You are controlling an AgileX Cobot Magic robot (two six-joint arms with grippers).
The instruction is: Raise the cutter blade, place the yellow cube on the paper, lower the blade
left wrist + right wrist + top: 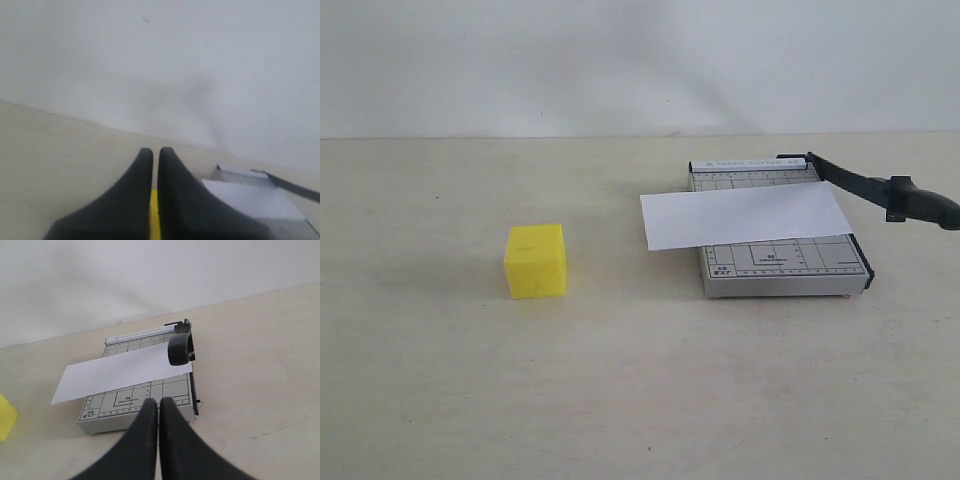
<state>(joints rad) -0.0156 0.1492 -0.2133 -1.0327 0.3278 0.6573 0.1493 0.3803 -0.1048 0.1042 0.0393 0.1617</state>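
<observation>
First, in the exterior view the yellow cube (536, 260) stands alone on the pale table (640, 400), well apart to the left of the grey trimmer base (780, 268). The paper (745, 214) lies across the base, and its left end hangs over the base's edge. The cutter blade (880, 187) is hinged at the base's far right corner and slants out past the right edge, its thick handle clear of the base. In the left wrist view the left gripper (155, 151) has its black fingers closed together, holding nothing. A sliver of yellow shows beneath them, with paper and blade further off. In the right wrist view the right gripper (159, 401) is likewise pinched tight and empty, pointing toward the base. The blade handle rises over the paper's end.
</observation>
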